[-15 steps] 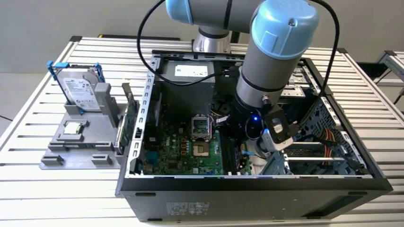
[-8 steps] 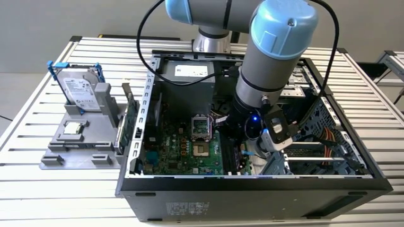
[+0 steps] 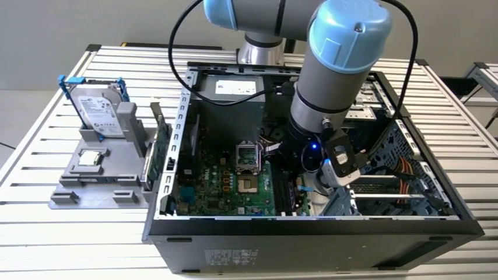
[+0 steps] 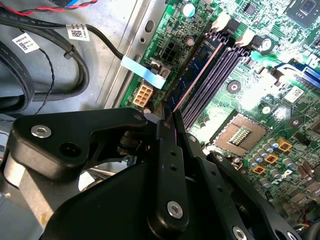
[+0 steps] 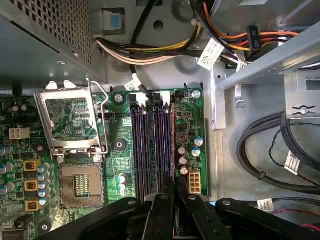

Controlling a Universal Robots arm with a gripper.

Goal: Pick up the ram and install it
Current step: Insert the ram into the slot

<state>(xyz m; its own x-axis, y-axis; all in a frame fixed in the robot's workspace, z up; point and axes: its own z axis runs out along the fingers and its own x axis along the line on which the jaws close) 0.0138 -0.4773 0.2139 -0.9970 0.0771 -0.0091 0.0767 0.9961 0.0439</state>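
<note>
Exterior view first. The arm (image 3: 335,81) reaches down into the open PC case (image 3: 311,233), which stands on the slatted counter (image 3: 46,233). The end effector (image 3: 304,185) hangs low over the motherboard (image 3: 210,184), at roughly 2 to 3 o'clock from the CPU socket (image 3: 247,154).

In the second wrist view, the ram (image 4: 200,62) stands on edge in the outermost of the dark slots (image 4: 217,75), the one beside the white connector (image 4: 142,94). The end effector (image 4: 167,111) is clamped on the stick's near end.

In the first wrist view we look along the slots (image 5: 150,145). The ram (image 5: 173,145) runs edge-on between them and the capacitors (image 5: 184,155), with its near end pinched in the end effector (image 5: 175,189).

So we'd call this the install step, with the pickup done. We can't tell whether the stick is fully seated. We reckon finishing calls for a straight press with the stick kept square, until the end clips (image 4: 220,22) catch.
</note>
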